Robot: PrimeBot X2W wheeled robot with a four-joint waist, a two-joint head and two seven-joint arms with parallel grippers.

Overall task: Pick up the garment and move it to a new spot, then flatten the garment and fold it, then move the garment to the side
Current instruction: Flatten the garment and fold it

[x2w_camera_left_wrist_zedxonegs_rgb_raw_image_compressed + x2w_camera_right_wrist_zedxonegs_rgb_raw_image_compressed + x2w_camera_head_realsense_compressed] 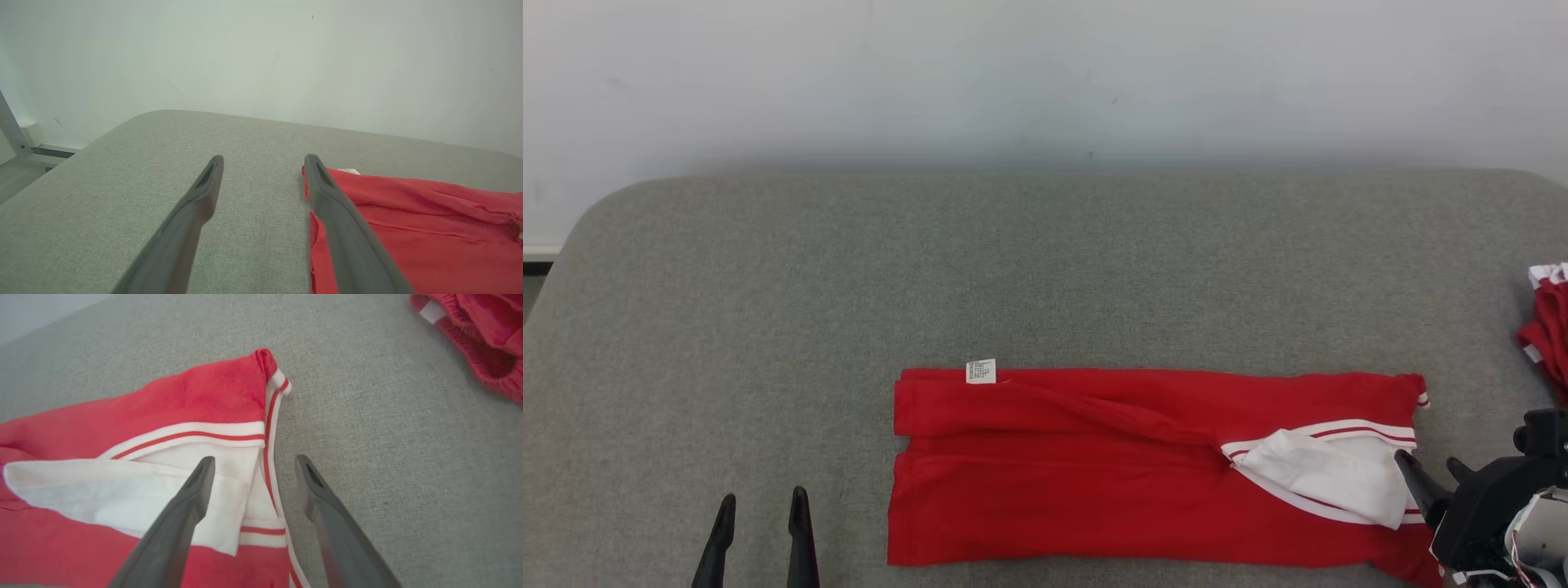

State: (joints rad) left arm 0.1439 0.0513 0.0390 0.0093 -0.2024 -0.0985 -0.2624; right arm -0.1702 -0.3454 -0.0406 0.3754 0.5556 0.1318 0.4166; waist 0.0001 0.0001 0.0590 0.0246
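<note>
A red garment [1094,474] with a white collar and red-striped trim lies folded into a long band on the grey padded table [849,286], a white label at its far left corner. My left gripper [761,510] stands open near the front edge, left of the garment [429,228] and apart from it; the same left gripper [263,161] has nothing between its fingers. My right gripper [1429,469] is open at the garment's right end, over the white collar [163,490]. In the right wrist view the right gripper [253,463] straddles the striped edge [267,457], holding nothing.
A second red bundle with white trim [1547,327] lies at the table's right edge, also the bundle [482,339] in the right wrist view. A pale wall [1045,73] rises behind the table. A metal frame [12,130] stands off the table's left.
</note>
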